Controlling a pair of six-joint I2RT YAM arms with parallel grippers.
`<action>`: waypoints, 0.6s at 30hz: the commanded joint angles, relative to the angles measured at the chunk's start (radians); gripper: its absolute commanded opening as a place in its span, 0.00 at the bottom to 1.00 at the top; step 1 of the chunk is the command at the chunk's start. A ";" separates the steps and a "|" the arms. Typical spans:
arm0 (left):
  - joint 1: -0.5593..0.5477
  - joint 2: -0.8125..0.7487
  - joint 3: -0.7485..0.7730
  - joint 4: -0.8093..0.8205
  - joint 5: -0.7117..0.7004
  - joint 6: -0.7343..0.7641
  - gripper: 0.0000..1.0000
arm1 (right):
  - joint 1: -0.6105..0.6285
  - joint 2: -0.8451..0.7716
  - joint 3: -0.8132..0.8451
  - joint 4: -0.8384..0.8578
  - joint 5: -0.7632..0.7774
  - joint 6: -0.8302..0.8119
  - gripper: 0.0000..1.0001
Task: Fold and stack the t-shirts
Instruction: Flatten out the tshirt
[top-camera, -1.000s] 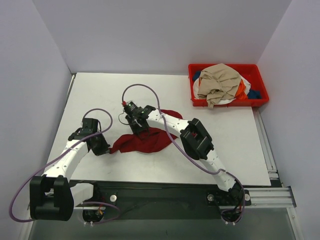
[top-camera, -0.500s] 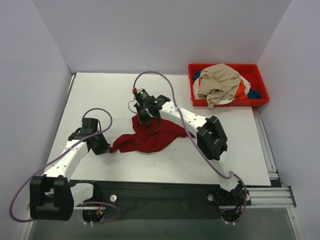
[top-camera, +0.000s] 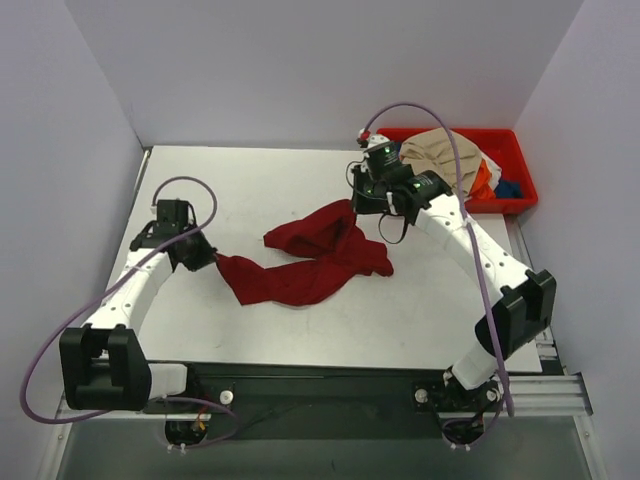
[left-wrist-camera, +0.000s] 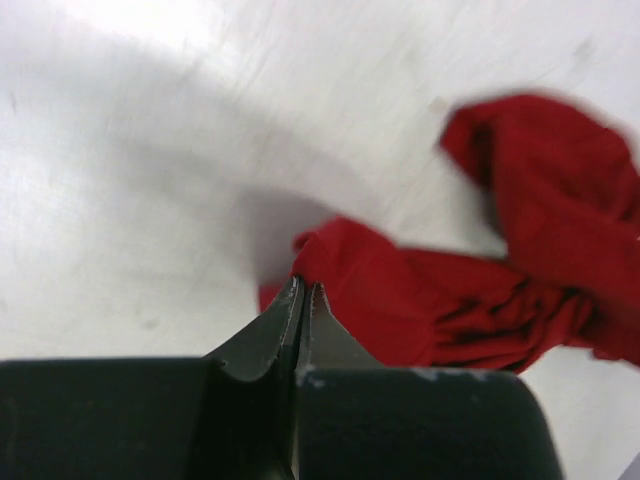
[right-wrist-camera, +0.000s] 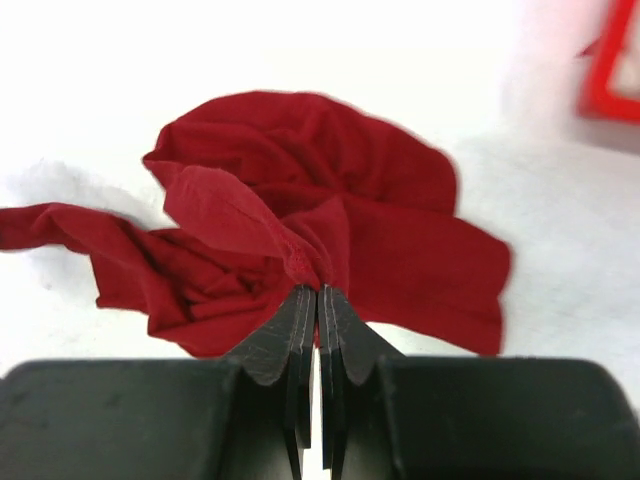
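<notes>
- The dark red t-shirt (top-camera: 312, 262) lies bunched at the centre of the table (top-camera: 440, 310) in the top view. Its long axis runs from centre-left up toward the upper right.
- The left gripper (top-camera: 207, 259) is clamped tight on the shirt's left end, with cloth caught between the tips.
- The right gripper (top-camera: 357, 207) pinches a raised fold at the shirt's upper-right end, its jaws pressed together.
- The tan t-shirt (top-camera: 437, 150) is heaped over other shirts in the red bin (top-camera: 505, 205) at upper right.
</notes>
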 joint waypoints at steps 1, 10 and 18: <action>0.027 0.039 0.197 0.090 -0.011 -0.029 0.00 | -0.065 -0.098 0.047 -0.049 0.039 -0.085 0.00; 0.156 0.177 0.717 0.128 0.007 -0.089 0.00 | -0.174 -0.118 0.437 -0.106 0.159 -0.183 0.00; 0.330 0.016 0.801 0.193 -0.034 -0.130 0.00 | -0.211 -0.202 0.586 -0.089 0.364 -0.303 0.00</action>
